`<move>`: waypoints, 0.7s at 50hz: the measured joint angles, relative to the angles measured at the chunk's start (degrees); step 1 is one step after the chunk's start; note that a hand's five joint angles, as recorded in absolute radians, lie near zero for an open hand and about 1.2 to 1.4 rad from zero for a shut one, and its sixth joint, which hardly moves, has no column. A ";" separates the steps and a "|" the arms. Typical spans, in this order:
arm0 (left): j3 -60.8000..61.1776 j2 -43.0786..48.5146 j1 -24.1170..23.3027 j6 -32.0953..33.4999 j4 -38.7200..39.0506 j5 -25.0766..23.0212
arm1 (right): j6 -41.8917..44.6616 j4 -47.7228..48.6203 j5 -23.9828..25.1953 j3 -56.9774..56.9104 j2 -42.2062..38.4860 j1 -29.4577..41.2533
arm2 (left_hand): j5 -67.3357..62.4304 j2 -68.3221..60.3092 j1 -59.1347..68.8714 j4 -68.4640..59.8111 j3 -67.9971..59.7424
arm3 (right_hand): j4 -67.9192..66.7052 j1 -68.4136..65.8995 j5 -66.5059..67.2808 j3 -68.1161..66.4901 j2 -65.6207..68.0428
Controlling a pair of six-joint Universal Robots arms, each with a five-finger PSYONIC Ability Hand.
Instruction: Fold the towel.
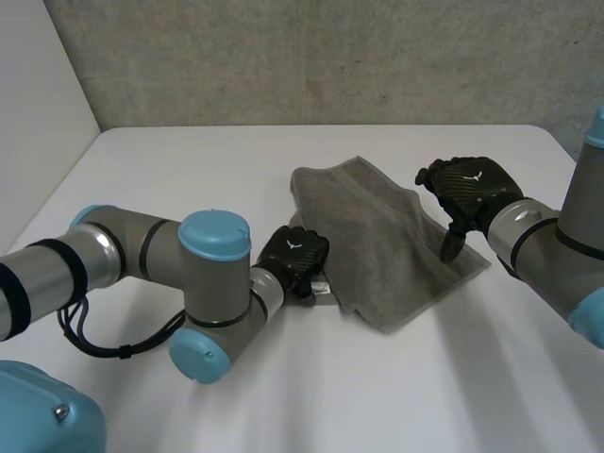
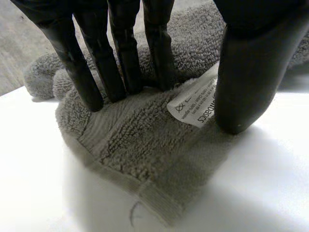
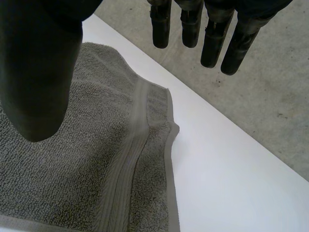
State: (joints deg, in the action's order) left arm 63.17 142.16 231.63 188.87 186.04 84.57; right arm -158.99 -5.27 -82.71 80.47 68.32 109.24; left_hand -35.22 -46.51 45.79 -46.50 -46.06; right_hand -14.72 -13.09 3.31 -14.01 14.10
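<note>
One grey towel (image 1: 382, 250) lies a little right of the frame's centre on the white surface (image 1: 189, 170), folded into a rough rectangle. There are two robot hands. The left robot hand (image 1: 294, 257) sits at the towel's lower-left corner, its straight fingers (image 2: 123, 53) and thumb pressing tips down into the cloth (one white label (image 2: 195, 101) lies between them), without gripping it. The right robot hand (image 1: 472, 189) hangs over the towel's upper-right edge, fingers spread wide from the thumb, holding nothing.
</note>
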 measured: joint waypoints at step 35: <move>15.20 -18.79 14.27 0.53 -3.06 -0.81 | 1.45 -0.10 0.01 0.70 -1.66 0.63 | -30.95 -30.10 27.14 -31.35 -30.35 | 0.00 0.00 0.00 0.00 0.00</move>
State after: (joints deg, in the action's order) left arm 78.37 123.37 245.90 189.40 182.98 83.76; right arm -157.54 -5.36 -82.71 81.17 66.66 109.86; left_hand -66.17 -76.61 72.93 -77.85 -76.41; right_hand -14.72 -13.08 3.31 -14.01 14.10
